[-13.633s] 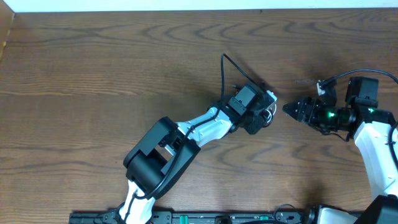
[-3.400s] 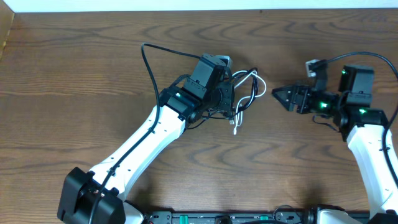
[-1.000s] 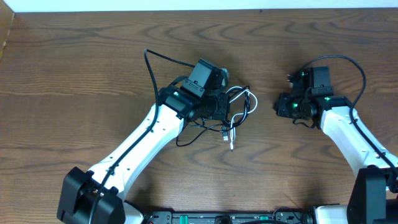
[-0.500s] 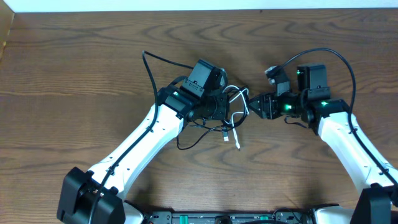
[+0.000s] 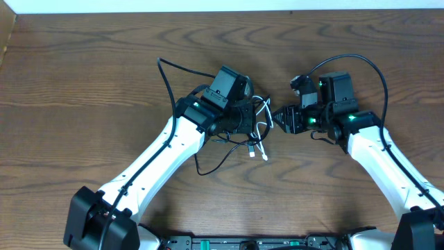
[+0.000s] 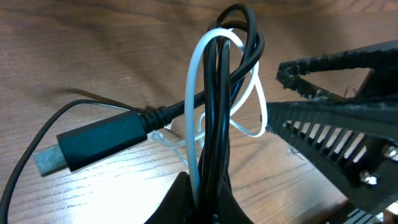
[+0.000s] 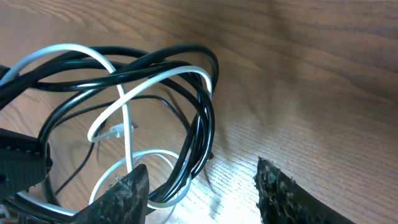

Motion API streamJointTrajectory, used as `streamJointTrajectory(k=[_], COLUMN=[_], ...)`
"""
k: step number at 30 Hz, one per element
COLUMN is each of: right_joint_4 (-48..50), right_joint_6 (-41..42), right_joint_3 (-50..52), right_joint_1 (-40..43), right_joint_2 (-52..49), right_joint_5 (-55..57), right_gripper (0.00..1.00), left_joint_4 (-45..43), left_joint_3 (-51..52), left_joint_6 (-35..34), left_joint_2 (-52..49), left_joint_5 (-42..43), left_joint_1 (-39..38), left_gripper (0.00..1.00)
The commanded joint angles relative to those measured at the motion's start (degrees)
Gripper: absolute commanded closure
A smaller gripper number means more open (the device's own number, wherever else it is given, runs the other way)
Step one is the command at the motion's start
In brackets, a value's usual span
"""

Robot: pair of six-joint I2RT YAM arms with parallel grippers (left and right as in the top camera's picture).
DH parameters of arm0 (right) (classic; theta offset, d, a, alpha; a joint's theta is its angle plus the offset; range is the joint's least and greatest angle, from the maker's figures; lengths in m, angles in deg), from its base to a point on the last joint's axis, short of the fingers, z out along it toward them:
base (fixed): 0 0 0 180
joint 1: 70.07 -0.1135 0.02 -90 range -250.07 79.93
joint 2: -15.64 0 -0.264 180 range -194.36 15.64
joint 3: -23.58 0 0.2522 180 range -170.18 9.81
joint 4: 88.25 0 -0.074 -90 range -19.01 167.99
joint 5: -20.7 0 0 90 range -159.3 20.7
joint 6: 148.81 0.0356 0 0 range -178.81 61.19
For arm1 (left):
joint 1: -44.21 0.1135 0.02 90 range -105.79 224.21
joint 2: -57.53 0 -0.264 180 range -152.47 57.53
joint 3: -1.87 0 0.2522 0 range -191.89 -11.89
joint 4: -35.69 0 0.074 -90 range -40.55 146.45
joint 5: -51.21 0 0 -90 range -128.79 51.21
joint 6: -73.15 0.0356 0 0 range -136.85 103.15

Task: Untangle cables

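The cables, one black point(image 6: 219, 124) and one white point(image 6: 193, 112), stand up as a tangled bundle of loops, and my left gripper point(image 6: 205, 202) is shut on its base. Overhead, the tangle point(image 5: 262, 114) hangs over mid-table at my left gripper point(image 5: 250, 119), with a white plug point(image 5: 264, 155) and a black strand point(image 5: 208, 163) trailing toward the front. My right gripper point(image 5: 277, 118) points at the tangle from the right. It is open point(image 7: 202, 193), and the black point(image 7: 205, 112) and white point(image 7: 155, 81) loops hang just inside its left finger point(image 7: 124, 196). A black plug point(image 6: 99, 140) hangs over the wood.
The brown wooden table point(image 5: 83, 83) stretches to a white wall strip point(image 5: 208, 5) at the back. Thick black arm wires point(image 5: 166, 76) arch above the left arm and the right arm point(image 5: 354, 61). A dark mounting rail point(image 5: 243, 243) runs along the front edge.
My right gripper has swung left to the tangle and partly closed, its fingers now reaching the loops. The left gripper has lifted the bundle; the white plug end shifted slightly.
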Motion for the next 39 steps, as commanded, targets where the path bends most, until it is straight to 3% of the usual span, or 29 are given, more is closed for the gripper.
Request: streamJointTrajectory(k=[1,7,21,29,39], right_joint_4=[-0.07,-1.03,0.17,5.62,-0.68], right_joint_6=[1.66,1.64,5.20,6.34,13.33], right_joint_3=[-1.95,-1.97,-1.88,-1.88,-1.84], right_joint_1=[0.22,-0.55,-9.11,-9.20,-5.75], right_joint_2=[2.86,5.73,-1.99,-6.45,-6.82], right_joint_5=[-1.86,-1.09,25.77,26.75,45.75], right_gripper=[0.48,0.48,0.50,0.51,0.53], left_joint_4=[0.68,0.94,2.91,3.19,3.48], left_joint_3=[-0.63,-0.63,-0.63,-0.63,-1.09], left_joint_6=[-0.11,-1.73,-7.82,-7.82,-5.66], left_joint_2=[1.68,1.68,1.70,1.70,5.68], left_joint_5=[-1.88,-3.23,-2.64,2.99,2.05], left_joint_1=[0.24,0.24,0.22,0.22,1.53], left_gripper=[0.92,0.92,0.93,0.93,0.93])
